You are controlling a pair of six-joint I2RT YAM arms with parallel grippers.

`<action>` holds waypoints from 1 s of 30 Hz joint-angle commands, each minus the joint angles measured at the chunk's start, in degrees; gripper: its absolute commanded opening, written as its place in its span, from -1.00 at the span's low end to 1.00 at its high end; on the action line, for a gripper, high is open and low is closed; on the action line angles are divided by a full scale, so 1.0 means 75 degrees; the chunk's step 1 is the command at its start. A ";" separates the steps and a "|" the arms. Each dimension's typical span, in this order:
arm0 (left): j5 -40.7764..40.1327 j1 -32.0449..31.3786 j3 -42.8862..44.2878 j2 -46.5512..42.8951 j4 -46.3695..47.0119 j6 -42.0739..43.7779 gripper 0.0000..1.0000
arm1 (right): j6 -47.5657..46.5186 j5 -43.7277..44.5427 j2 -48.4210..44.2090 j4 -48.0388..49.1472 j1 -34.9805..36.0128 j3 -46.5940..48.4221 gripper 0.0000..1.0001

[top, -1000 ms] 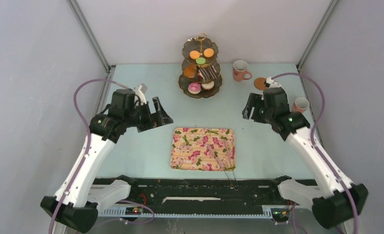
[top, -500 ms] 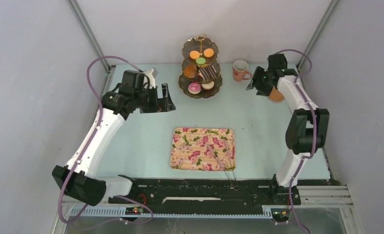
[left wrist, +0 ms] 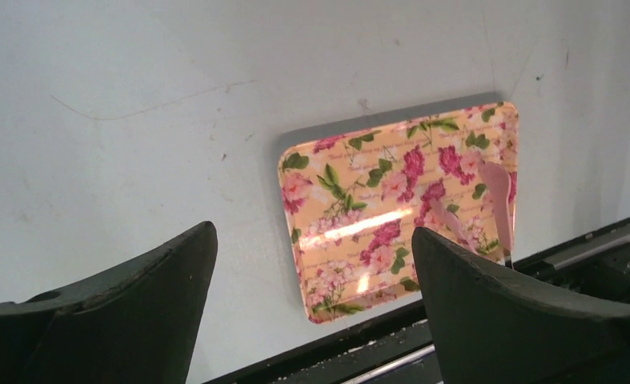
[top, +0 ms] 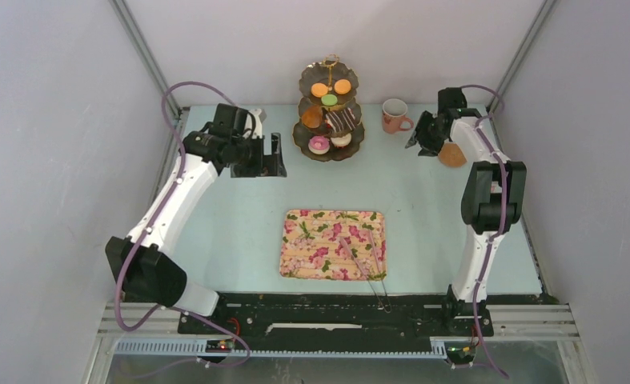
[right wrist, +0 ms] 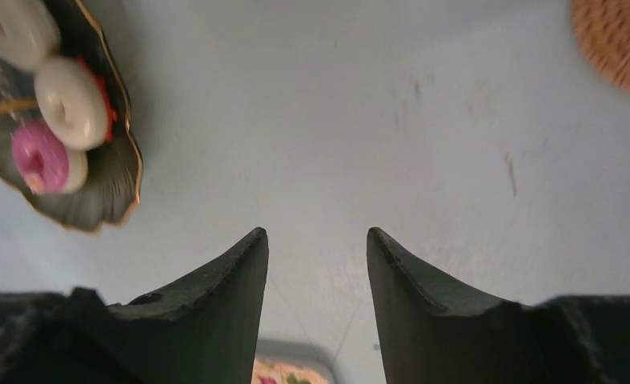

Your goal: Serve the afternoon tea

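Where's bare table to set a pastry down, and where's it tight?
Bare table between the three-tier stand and the floral tray, plus strips left and right of the tray. The tray's left half is free; tongs lie on its right half. Tight at far right: the right arm has its jaws between pink mug and cork coaster.

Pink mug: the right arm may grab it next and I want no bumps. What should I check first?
1. Mug upright, apart from the cake stand: ok.
2. Right gripper empty, jaws apart: ok.
3. Right gripper aimed at mug: not ok; its camera shows bare table.
4. Coaster bare: cannot tell, right arm covers part.
5. Left gripper open, far from mug: ok.
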 commanded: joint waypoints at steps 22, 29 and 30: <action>0.0546 0.0665 -0.0089 0.0167 0.0229 -0.0024 0.97 | -0.1863 0.0796 -0.3972 -0.1347 0.3948 -0.4337 0.35; 0.0377 0.0666 -0.0248 -0.0132 0.0133 0.0146 0.97 | -0.1984 0.1364 -0.3766 -0.1245 0.4801 -0.4838 0.21; 0.0370 0.0663 -0.0271 -0.0156 0.0131 0.0160 0.97 | -0.1998 0.1453 -0.3654 -0.1186 0.4838 -0.4880 0.17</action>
